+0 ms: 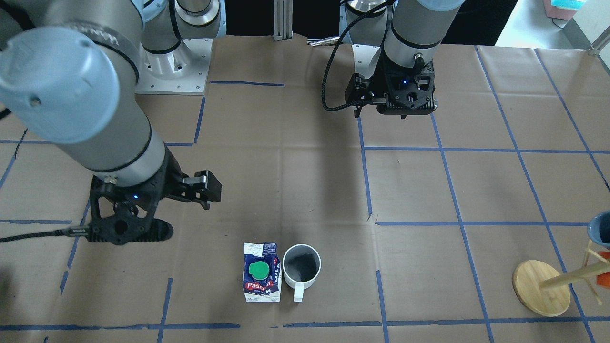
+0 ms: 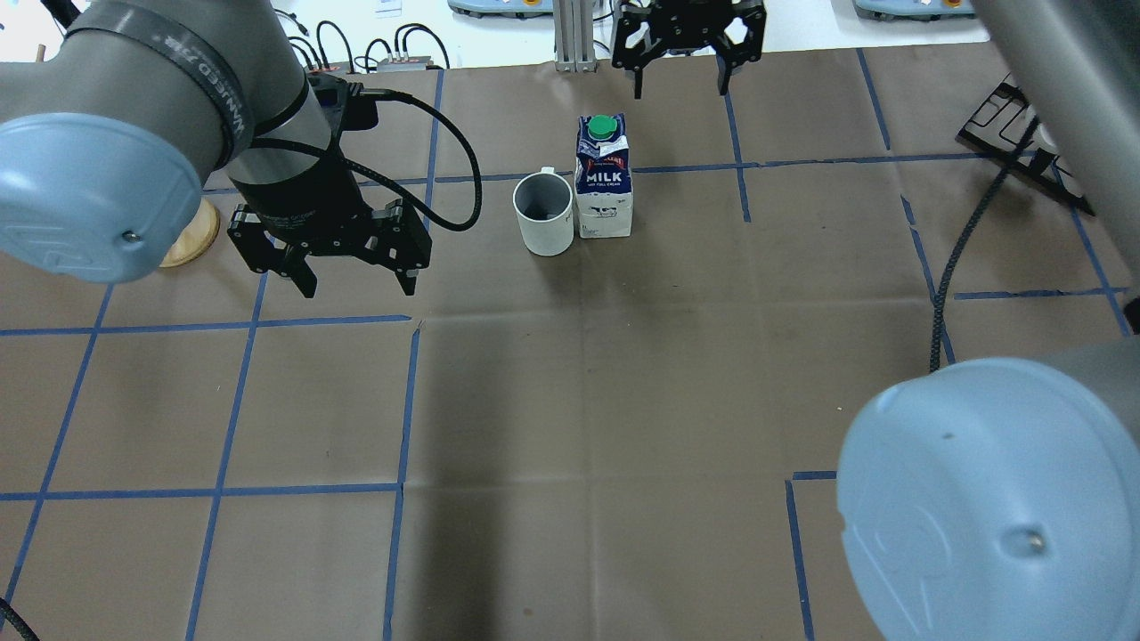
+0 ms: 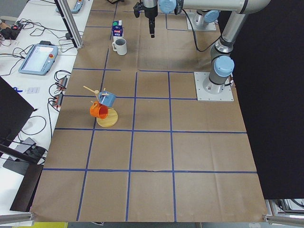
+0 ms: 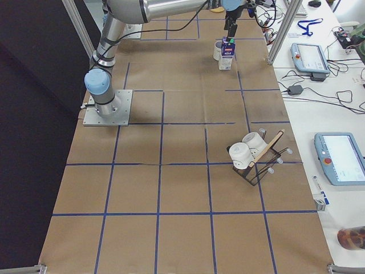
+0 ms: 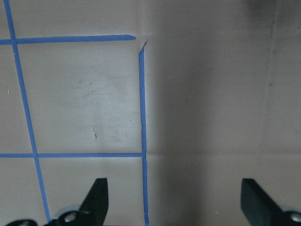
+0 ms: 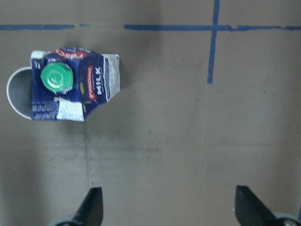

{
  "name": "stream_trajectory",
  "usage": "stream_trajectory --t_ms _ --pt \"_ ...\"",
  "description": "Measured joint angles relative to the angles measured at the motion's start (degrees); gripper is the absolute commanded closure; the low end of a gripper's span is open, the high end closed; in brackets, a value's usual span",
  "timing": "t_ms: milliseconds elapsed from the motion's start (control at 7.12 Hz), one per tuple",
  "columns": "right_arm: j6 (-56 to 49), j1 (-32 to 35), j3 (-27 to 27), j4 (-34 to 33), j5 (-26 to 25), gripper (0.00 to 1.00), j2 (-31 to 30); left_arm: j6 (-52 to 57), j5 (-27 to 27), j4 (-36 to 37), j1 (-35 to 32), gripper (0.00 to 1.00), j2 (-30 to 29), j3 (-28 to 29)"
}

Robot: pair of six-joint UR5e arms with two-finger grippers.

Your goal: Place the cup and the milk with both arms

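Observation:
The white cup [image 2: 543, 212] and the blue-and-white milk carton [image 2: 605, 176] with its green cap stand upright side by side, touching, on the brown paper at the far middle of the table. They also show in the front view, cup [image 1: 301, 271] and milk [image 1: 261, 278]. My right gripper [image 2: 681, 87] hangs open and empty above the table, right of the milk and nearer me. Its wrist view has the milk [image 6: 70, 92] at upper left, the cup rim [image 6: 16, 92] behind it. My left gripper [image 2: 358, 287] is open and empty, left of the cup and nearer me, over bare paper [image 5: 197, 103].
A wooden mug tree [image 1: 541, 288] with a blue and an orange cup stands at the far left, its base [image 2: 191, 236] partly behind my left arm. A black rack [image 4: 254, 157] with white mugs stands on the right side. Blue tape lines grid the paper.

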Motion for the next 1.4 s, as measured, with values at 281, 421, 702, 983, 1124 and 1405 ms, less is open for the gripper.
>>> stream_trajectory --t_ms 281,421,702,983,1124,1405 --pt "-1.4 -2.7 13.1 0.1 -1.8 0.00 -10.8 0.0 0.0 0.0 0.0 0.00 0.1 0.0" --pt "-1.7 -4.3 21.1 -3.1 -2.1 0.00 -16.7 0.0 0.0 0.0 0.0 0.00 0.2 0.0" --pt "-1.0 -5.9 33.7 -9.5 -1.8 0.00 -25.3 0.0 0.0 -0.1 -0.1 0.00 0.6 -0.1" --pt "-0.4 -5.9 38.5 -14.2 -1.5 0.00 -28.8 -0.3 0.0 -0.1 0.0 0.00 1.3 -0.1" --pt "-0.3 -5.8 39.0 -14.9 -1.4 0.00 -29.3 -0.5 0.0 -0.1 0.1 0.00 1.6 -0.2" --pt "-0.3 -5.8 39.2 -15.4 -1.3 0.00 -29.5 -0.4 0.1 -0.1 0.1 0.00 1.8 -0.1"
